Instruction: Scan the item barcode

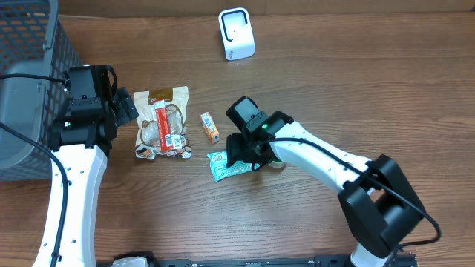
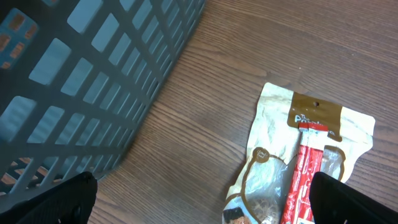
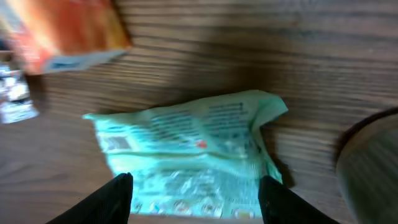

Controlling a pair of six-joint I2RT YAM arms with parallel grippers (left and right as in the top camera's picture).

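Right pincer (image 3: 196, 190) was open low over the green packet (image 3: 186, 146), packet lay flat on the table (image 1: 371, 89) beside a little orange box (image 1: 210, 127), left pincer (image 2: 199, 186) was wide open by the snack bag (image 2: 292, 155), white scanner (image 1: 237, 33) stood well apart.

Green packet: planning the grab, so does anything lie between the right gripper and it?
Nothing visible does. The right gripper is open over the green crinkled plastic packet, a finger at each side; the small orange cardboard box lies beside it, apart.
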